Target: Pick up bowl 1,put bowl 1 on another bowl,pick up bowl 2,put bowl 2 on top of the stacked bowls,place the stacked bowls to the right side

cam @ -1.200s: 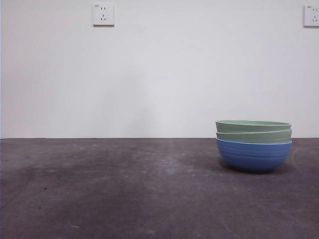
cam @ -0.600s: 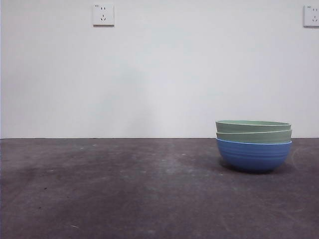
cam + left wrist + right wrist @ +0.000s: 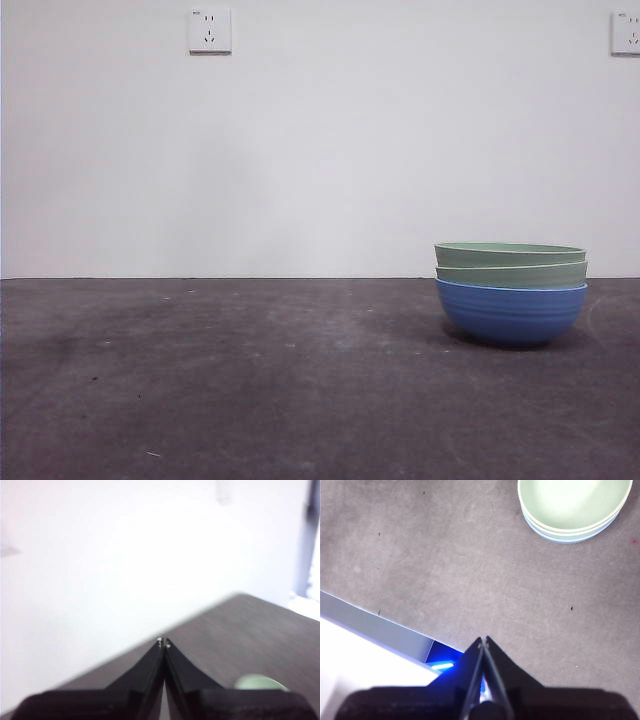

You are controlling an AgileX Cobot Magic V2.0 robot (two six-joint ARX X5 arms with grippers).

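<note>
The stacked bowls stand on the dark table at the right of the front view: a blue ridged bowl at the bottom with two pale green bowls nested in it. From above, the right wrist view shows the same stack, well away from my right gripper, which is shut and holds nothing. My left gripper is shut too, raised and facing the white wall. A blurred pale green rim shows beside its jaws. Neither arm appears in the front view.
Dark grey tabletop stretches left of the stack. A white wall with two sockets stands behind. The table's edge, with a white surface and a blue light beyond it, shows in the right wrist view.
</note>
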